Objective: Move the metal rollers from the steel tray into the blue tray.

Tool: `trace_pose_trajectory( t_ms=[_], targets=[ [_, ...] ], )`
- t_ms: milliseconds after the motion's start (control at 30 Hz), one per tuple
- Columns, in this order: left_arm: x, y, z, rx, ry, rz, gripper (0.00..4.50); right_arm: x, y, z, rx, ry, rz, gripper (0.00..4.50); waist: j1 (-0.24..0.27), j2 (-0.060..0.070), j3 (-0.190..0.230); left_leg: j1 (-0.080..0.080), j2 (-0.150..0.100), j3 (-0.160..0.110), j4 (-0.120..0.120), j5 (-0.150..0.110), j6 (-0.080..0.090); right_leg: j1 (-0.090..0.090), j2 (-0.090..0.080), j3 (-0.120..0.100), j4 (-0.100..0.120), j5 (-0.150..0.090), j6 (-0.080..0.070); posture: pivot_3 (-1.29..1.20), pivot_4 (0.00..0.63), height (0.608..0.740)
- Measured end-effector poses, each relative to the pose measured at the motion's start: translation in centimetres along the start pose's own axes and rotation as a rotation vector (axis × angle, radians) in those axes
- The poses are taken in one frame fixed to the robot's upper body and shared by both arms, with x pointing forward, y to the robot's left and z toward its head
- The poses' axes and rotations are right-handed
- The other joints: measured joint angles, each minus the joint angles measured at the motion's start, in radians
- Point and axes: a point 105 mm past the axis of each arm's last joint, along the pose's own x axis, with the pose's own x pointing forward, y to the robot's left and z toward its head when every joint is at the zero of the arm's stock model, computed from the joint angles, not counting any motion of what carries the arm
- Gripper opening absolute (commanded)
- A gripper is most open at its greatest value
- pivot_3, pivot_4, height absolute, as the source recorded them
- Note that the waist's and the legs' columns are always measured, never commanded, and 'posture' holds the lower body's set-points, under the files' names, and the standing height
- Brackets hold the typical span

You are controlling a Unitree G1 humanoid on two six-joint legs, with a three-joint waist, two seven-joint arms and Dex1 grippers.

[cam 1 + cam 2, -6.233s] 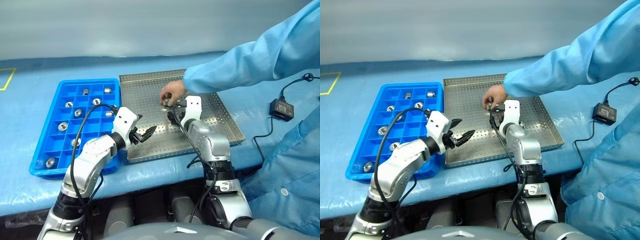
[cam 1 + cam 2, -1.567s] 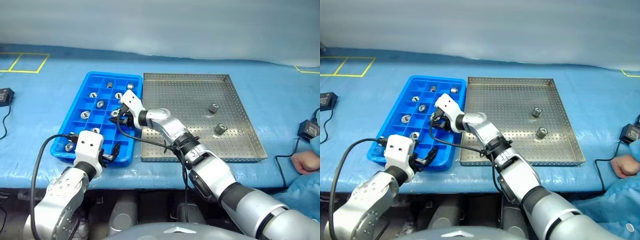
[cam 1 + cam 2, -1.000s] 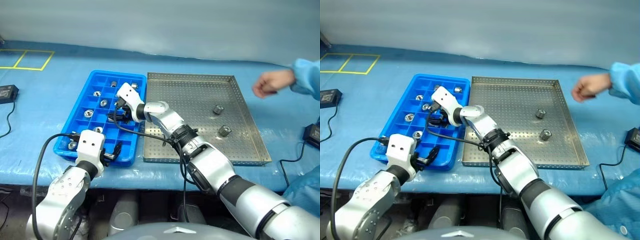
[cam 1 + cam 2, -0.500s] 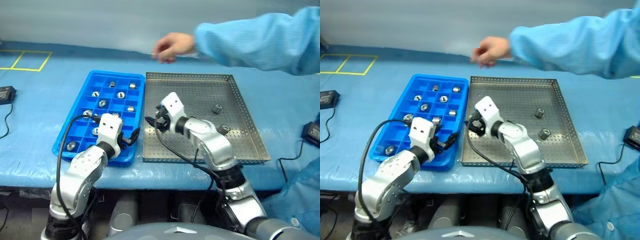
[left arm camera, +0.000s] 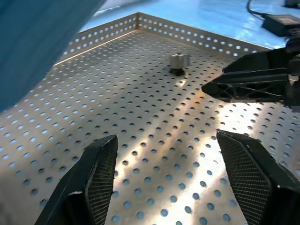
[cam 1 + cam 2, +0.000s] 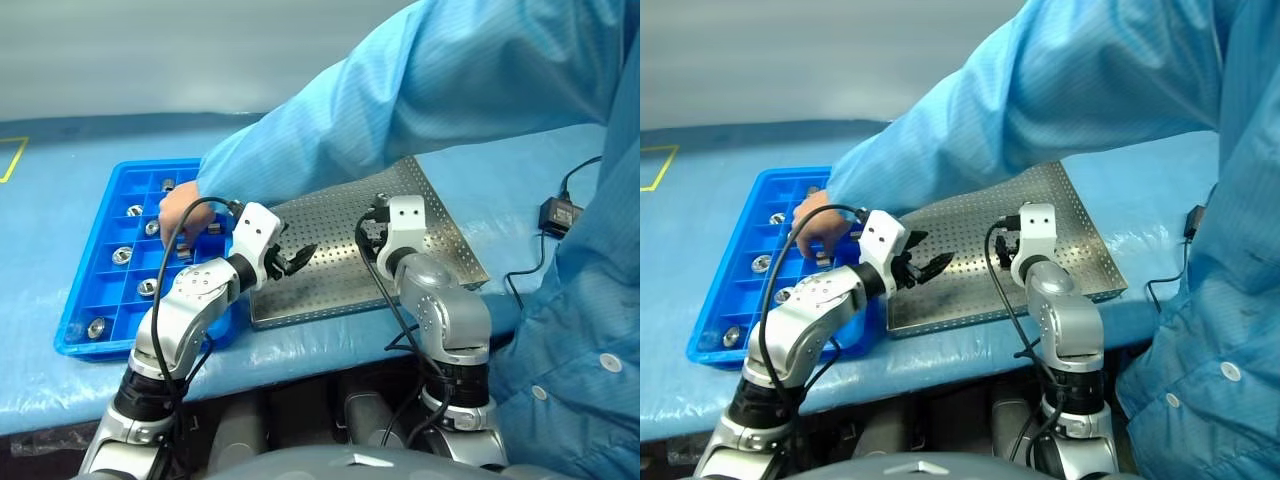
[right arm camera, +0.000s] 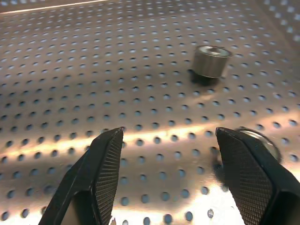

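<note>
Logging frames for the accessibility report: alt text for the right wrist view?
Open right pincer, empty, hovers over the perforated steel tray. One metal roller stands on the tray floor ahead of it, and a second roller peeks out from behind one black finger.

The steel tray is of bare metal, perforated with rows of small holes, and its floor gives a soft brushed shine with warm bright streaks. The metal rollers are polished metal with a smooth satin side. The blue tray looks like smooth plastic, a little glossy. The fingers of the left gripper are matt black with a fine cross-hatched pad. The person's sleeve is thin cloth, matt. The table cover is a smooth blue sheet.
</note>
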Motion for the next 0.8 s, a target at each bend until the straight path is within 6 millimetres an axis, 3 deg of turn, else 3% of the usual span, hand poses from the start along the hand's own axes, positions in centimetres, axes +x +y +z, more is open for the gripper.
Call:
trace_pose_trajectory(
  t_ms=[200, 800],
  targets=[
    [0.0, -0.3, -0.4, -0.005, 0.011, -0.009, 3.69, 0.3, -1.6, -0.8, 0.017, 0.012, -0.087, 3.33, -0.016, 0.000, 0.000, 0.000, 0.000, -0.001, 0.000, 0.000, 0.000, 0.000, 0.000, 0.000, 0.000, 0.000, 0.000, -0.16, 0.150, 0.740],
    [-0.3, -0.4, -1.5, -0.029, 0.042, 0.000, 3.69, 3.1, -2.1, -2.6, 0.037, 0.003, -0.163, 3.33, -0.024, 0.000, 0.000, 0.000, 0.000, -0.001, 0.000, 0.000, 0.000, 0.000, 0.001, 0.002, 0.000, 0.000, 0.000, -0.13, 0.150, 0.740]
  ],
)
